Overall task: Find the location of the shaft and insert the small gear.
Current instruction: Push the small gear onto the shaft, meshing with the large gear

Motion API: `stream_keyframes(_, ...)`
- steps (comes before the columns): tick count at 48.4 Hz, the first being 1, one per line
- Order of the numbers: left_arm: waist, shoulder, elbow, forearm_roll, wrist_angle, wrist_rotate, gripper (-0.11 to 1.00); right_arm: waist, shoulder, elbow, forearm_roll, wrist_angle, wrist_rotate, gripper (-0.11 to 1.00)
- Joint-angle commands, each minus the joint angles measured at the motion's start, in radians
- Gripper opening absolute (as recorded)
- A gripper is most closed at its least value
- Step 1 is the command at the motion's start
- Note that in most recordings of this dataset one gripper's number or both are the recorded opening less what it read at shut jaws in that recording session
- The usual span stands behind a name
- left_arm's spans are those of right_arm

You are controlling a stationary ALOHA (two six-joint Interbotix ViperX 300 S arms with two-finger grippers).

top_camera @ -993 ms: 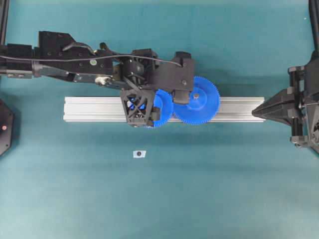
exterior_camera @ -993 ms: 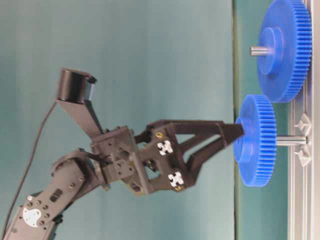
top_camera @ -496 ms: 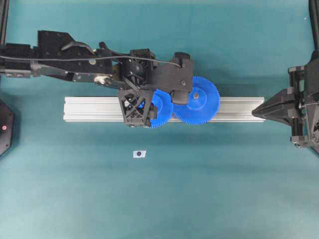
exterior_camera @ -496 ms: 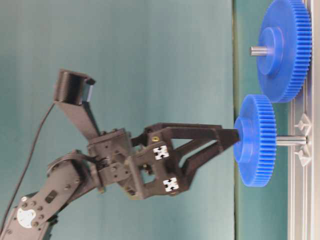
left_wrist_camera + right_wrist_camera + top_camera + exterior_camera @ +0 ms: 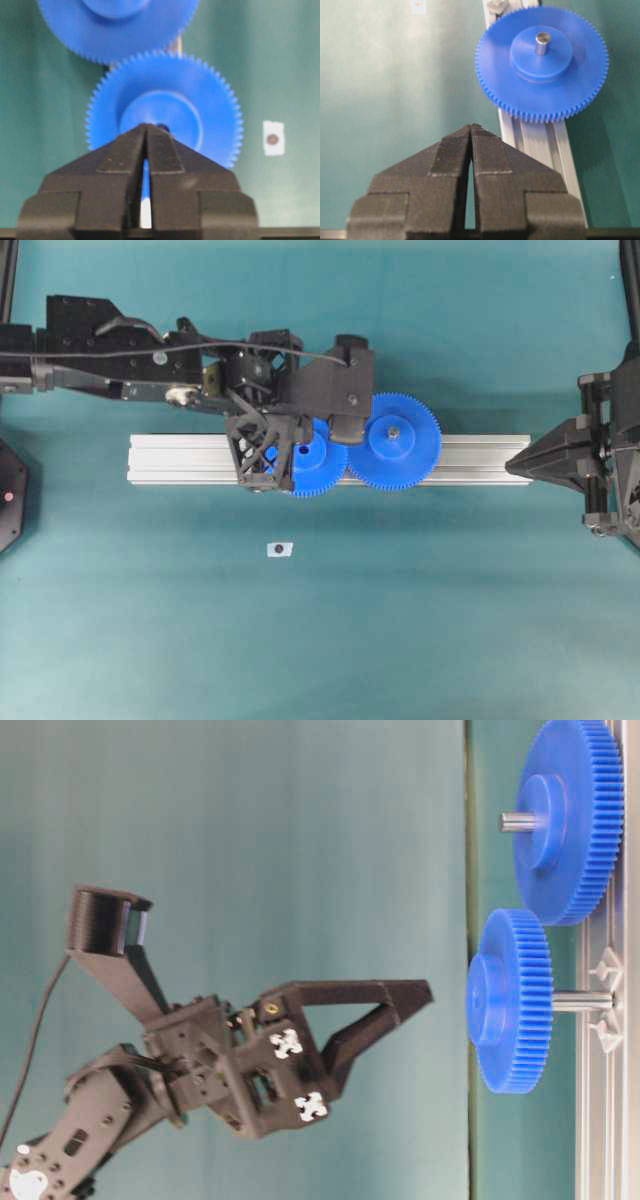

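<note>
The small gear [image 5: 510,1000] sits on its steel shaft [image 5: 582,1002], which rises from the aluminium rail [image 5: 180,460]. Its teeth sit higher than those of the larger blue gear [image 5: 393,440]. My left gripper [image 5: 425,992] is shut and empty, a short gap off the small gear's hub. In the left wrist view the small gear [image 5: 200,107] fills the space behind the closed left gripper [image 5: 146,126]. From overhead the left arm covers part of the small gear [image 5: 318,468]. My right gripper [image 5: 510,465] rests shut and empty at the rail's right end.
The larger gear [image 5: 541,62] sits on its own shaft [image 5: 542,42] beside the small one, ahead of the shut right gripper [image 5: 471,126]. A small white sticker with a dark dot [image 5: 280,549] lies on the teal mat in front of the rail.
My left gripper has let go of the small gear's hub, drawn back from it and closed. The small gear stays on its shaft. The right arm has not moved.
</note>
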Motion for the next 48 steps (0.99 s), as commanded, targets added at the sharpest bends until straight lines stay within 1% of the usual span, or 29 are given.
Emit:
stream_keyframes(1,-0.002,0.014,0.002,0.003,-0.021,-0.003,0.01,-0.002,0.003,-0.009,0.002,-0.012,0.006,0.06)
stream_keyframes(11,-0.015,0.046,-0.006,0.003,-0.021,-0.012,0.01,0.000,0.000,-0.006,0.002,-0.012,0.006,0.06)
stream_keyframes(18,-0.035,0.034,-0.014,0.003,-0.009,-0.017,0.01,-0.002,0.000,-0.005,0.002,-0.012,0.006,0.06)
stream_keyframes(25,-0.054,0.012,-0.018,0.003,0.009,-0.035,0.01,-0.002,0.000,-0.002,0.000,-0.012,0.008,0.06)
stream_keyframes(33,-0.057,0.011,-0.011,0.003,0.015,-0.049,0.01,0.000,0.000,0.002,0.002,-0.012,0.008,0.06)
stream_keyframes(48,-0.055,0.011,-0.034,0.003,0.014,-0.048,0.01,-0.002,0.000,0.006,0.002,-0.017,0.008,0.06)
